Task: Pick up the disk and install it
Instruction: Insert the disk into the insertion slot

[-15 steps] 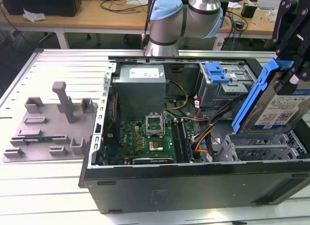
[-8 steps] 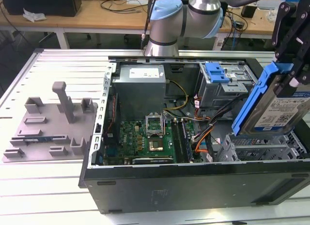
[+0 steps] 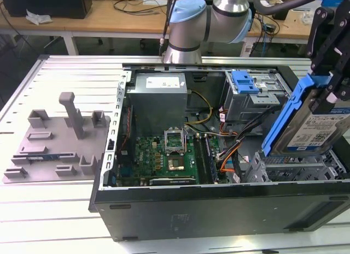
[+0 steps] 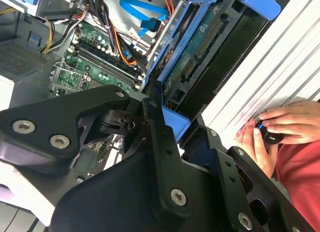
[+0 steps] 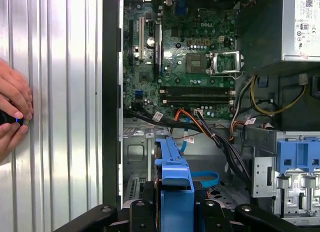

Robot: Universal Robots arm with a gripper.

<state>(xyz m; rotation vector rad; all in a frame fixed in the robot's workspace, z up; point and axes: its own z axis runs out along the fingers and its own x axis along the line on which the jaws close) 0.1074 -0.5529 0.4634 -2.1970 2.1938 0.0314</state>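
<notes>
One disk (image 3: 316, 132) hangs tilted in the air over the metal cage (image 3: 298, 169), at the exterior view's right end of the open computer case (image 3: 219, 207). We see the gripper (image 3: 328, 85) squeezing its blue frame (image 3: 287, 120). A person's hand (image 5: 12, 114) rests on the table (image 3: 54, 210) beside the case.

One open computer case (image 3: 219, 210) lies on the tabletop (image 3: 54, 221). Inside it sit one grey power box (image 3: 158, 98), one green circuit board (image 3: 158, 155) and one bare blue bracket (image 3: 244, 81). There is one disk (image 3: 317, 131), one grey holder (image 3: 54, 139), two hands (image 5: 14, 99).
</notes>
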